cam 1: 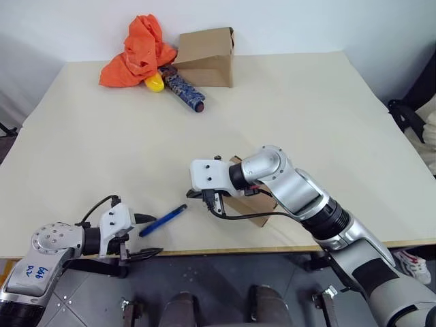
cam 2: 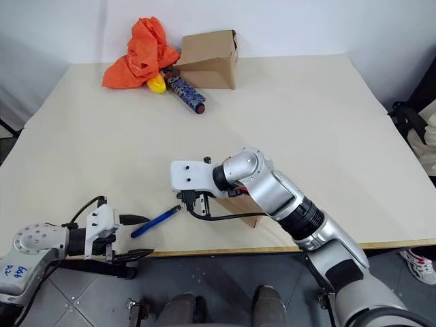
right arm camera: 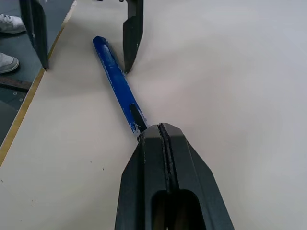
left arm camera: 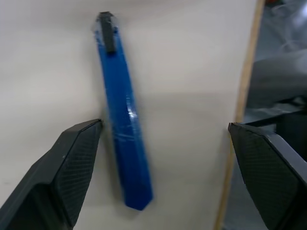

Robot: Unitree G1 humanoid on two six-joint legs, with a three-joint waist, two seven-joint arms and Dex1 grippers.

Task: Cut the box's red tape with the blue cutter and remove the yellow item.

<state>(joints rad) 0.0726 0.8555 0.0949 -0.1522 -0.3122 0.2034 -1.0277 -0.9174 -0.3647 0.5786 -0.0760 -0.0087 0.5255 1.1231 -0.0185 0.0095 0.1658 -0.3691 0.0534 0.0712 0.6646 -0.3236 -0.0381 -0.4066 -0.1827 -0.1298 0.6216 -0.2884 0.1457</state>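
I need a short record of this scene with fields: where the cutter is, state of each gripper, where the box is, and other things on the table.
blue cutter: lying flat on the table near its front edge, held by neither gripper
left gripper: open, fingers either side of the cutter's rear end
right gripper: shut, tip close to the cutter's dark end
box: near the front edge, mostly hidden behind the right arm
far corner: orange cloth, larger carton, patterned cylinder, small yellow object

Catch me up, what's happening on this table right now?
The cutter lies flat near the table's front edge. The left gripper is open, with the cutter's rear end lying between its fingers. The right gripper is shut, its tip at the cutter's dark end. The box sits mostly hidden under the right arm.
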